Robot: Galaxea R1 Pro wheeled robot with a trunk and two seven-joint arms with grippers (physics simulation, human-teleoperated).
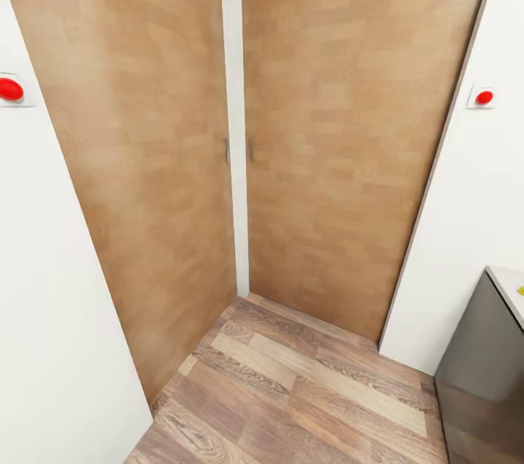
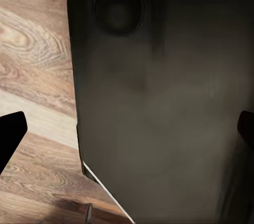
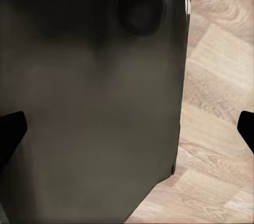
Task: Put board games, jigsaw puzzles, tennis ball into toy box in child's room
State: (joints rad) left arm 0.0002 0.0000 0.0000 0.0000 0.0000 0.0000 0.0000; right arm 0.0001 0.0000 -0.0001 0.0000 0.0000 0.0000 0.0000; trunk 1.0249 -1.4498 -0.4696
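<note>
Robot is in transit, nothing of the task looks done as far as these views go: no board games, puzzles, tennis ball or toy box visible, so all six toys are prob. still to collect. Head view faces two wooden doors, left door (image 1: 138, 180) and right door (image 1: 342, 143), both closed, slim handles meeting at the white strip (image 1: 231, 114) between them, approx. 12 o'clock. Red wall buttons at 9 o'clock (image 1: 10, 89) and 3 o'clock (image 1: 484, 97). Wood floor (image 1: 306, 384) below; a dark grey cabinet (image 1: 480, 369) at 4 o'clock, with a small yellow bit on its light top edge, too small to identify. Left tool (image 2: 127, 129): dark fingertips at the frame's sides, well apart, so spread wide w/ nothing between; behind it the robot's own dark body panel (image 2: 169, 102) and floor. Right tool (image 3: 127, 126): same, tips wide apart, empty, dark panel (image 3: 90, 102) behind. Toys' position relative to either tool can't be told; judgement: must reach the child's room first.
</note>
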